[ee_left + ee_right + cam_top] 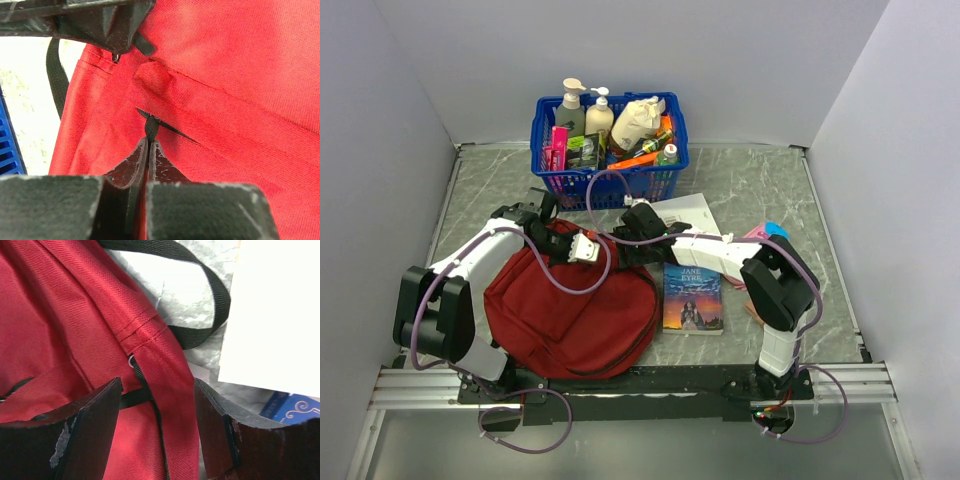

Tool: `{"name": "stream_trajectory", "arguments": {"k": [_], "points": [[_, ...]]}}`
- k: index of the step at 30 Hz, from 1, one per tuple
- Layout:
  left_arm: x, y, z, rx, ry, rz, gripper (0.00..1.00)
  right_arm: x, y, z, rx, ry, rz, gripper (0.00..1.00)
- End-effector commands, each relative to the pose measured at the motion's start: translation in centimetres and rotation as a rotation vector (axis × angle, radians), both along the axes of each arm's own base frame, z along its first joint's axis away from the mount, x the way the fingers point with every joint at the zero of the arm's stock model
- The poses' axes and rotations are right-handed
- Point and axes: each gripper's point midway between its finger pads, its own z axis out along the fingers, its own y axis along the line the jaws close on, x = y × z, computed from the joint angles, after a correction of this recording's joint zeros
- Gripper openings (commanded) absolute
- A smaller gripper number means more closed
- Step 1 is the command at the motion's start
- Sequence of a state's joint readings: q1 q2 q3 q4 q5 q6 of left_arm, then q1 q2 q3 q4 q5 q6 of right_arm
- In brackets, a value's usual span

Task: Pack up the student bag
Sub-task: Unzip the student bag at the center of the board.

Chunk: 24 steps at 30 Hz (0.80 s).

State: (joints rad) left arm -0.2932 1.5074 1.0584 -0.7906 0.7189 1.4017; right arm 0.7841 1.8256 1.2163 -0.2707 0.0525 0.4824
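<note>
The student bag (570, 310), a dark-red backpack, lies flat at the near left of the table. My left gripper (582, 248) is at its far top edge. In the left wrist view the left gripper (149, 142) is shut on the black zipper pull tab (151, 127) of the bag (240, 75). My right gripper (625, 228) is just right of the left one. In the right wrist view the right gripper (157, 385) is open, its jaws astride a red fold of the bag (60, 330) and the zipper line (145, 385). A black strap loop (210, 305) lies beyond.
A blue basket (610, 180) of bottles stands at the back. A "Jane Eyre" book (693, 297) lies right of the bag, with white paper (688, 212) behind it and a pink item (760, 236) farther right. White walls close in on both sides.
</note>
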Motion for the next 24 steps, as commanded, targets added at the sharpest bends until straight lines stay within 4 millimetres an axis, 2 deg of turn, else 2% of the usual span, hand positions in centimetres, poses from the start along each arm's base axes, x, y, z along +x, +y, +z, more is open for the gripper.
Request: {"name": "stream_trajectory", "arguments": {"k": [1,3,6,8,12,14,16,21,22,23,24], "points": [[-0.3,-0.8,2.6,-0.068,-0.035,-0.027,0.01,1.2,-0.6,1.1,-0.073,-0.081,0.026,0.67],[-0.3,-0.9,3.0,-0.072,-0.038,-0.027,0.01,1.8,-0.9,1.1,-0.110,-0.108,0.020,0.66],[-0.6,-0.8,3.1,-0.070,-0.033,-0.032,0.01,2.7,-1.9,2.2,-0.163,-0.152,0.002,0.69],[-0.7,-0.7,3.1,-0.067,-0.033,-0.036,0.01,3.2,-1.6,2.9,-0.152,-0.190,0.034,0.72],[-0.7,-0.8,3.4,-0.072,-0.036,-0.034,0.01,2.2,-0.3,2.0,-0.105,-0.135,0.107,0.70],[-0.7,-0.8,3.4,-0.075,-0.036,-0.034,0.01,1.2,1.3,2.2,-0.009,-0.110,0.152,0.62],[-0.7,-0.8,3.5,-0.077,-0.037,-0.031,0.01,-0.1,1.9,1.9,0.050,-0.078,0.182,0.53],[-0.6,-0.7,3.4,-0.070,-0.043,-0.026,0.01,-0.9,2.6,1.7,0.106,-0.045,0.193,0.27],[-0.5,-0.7,3.4,-0.070,-0.045,-0.025,0.01,-0.8,2.6,1.9,0.109,-0.048,0.191,0.12],[-0.5,-0.7,3.5,-0.072,-0.046,-0.025,0.01,-0.6,2.4,2.0,0.106,-0.057,0.184,0.04],[-0.5,-0.7,3.3,-0.070,-0.043,-0.023,0.01,-0.4,2.3,2.7,0.108,-0.064,0.178,0.00]]}}
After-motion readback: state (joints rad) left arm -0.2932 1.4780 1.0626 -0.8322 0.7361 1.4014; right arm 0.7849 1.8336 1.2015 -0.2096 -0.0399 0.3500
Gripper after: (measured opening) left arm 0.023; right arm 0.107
